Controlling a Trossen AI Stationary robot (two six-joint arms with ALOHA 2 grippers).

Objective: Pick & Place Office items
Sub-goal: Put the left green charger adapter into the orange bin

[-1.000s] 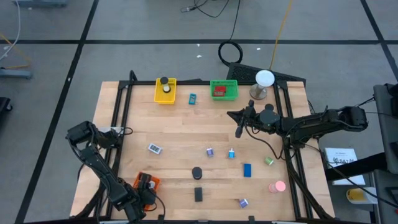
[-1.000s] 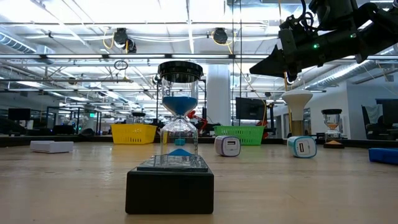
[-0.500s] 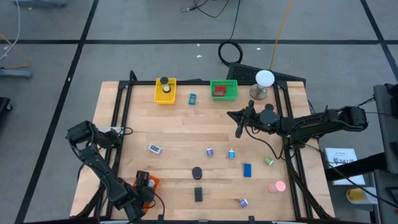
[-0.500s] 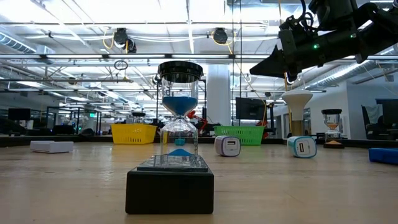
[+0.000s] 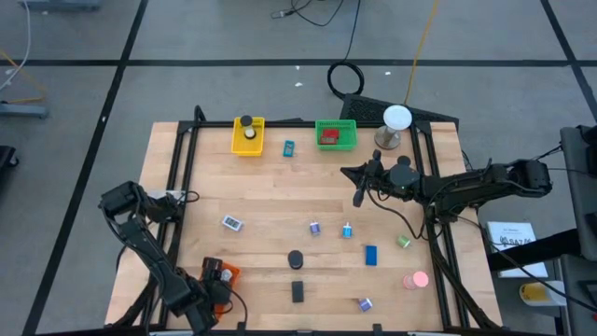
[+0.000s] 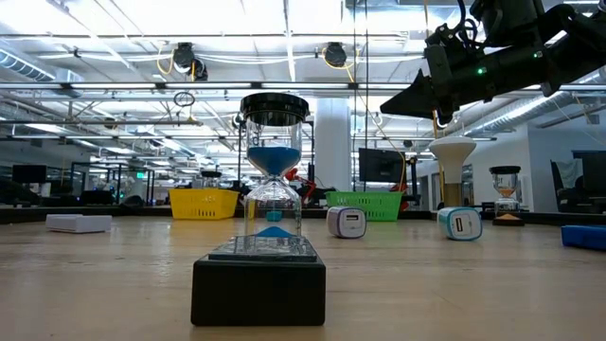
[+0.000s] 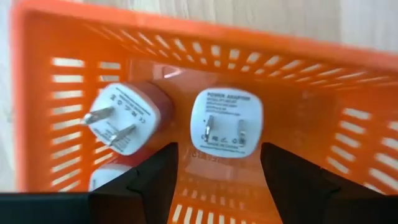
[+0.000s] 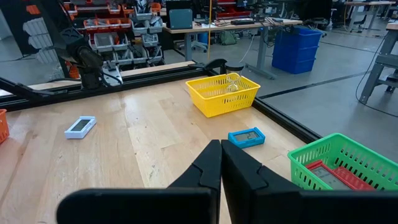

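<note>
Your left gripper (image 7: pixel 214 171) hangs over the orange basket (image 5: pixel 227 273) at the tabletop's near left corner, fingers spread and empty, and between them lies a white-faced power adapter (image 7: pixel 225 123) beside a pronged plug (image 7: pixel 127 118) on the basket floor. Toward the middle, the loose pieces such as the blue block (image 5: pixel 371 255) look light, stiff and smooth, so you should probably pinch them across their flat sides. Your right gripper (image 5: pixel 357 199) waits above the right half of the tabletop, fingers closed on nothing.
</note>
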